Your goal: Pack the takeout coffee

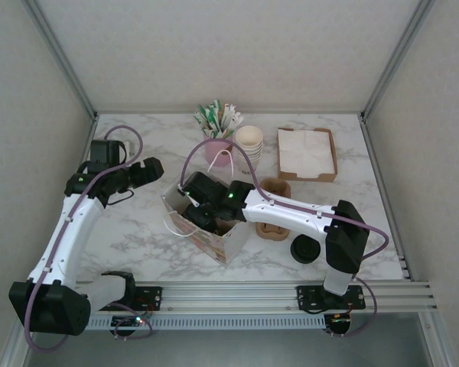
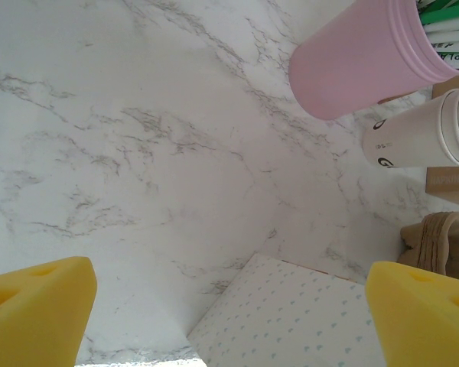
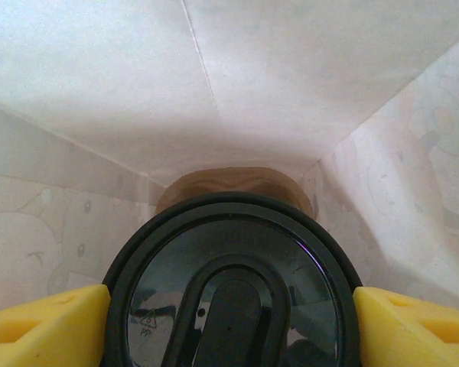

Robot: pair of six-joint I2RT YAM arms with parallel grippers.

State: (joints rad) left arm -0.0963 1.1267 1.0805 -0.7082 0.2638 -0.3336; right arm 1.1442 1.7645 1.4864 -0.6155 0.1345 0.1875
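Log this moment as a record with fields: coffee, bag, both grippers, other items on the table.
coffee: takeout coffee, lidded, inside the paper bag
bag: paper bag, top open, standing mid table
right gripper: inside the bag, fingers either side of the coffee; grip unclear
left gripper: open, empty, above the table beside the bag
other items: pink cup, stacked cups, napkin tray, cup carrier, loose black lid

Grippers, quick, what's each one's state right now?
Left gripper: open, empty.
Right gripper: flanking the takeout coffee inside the bag; gripping or not cannot be told.
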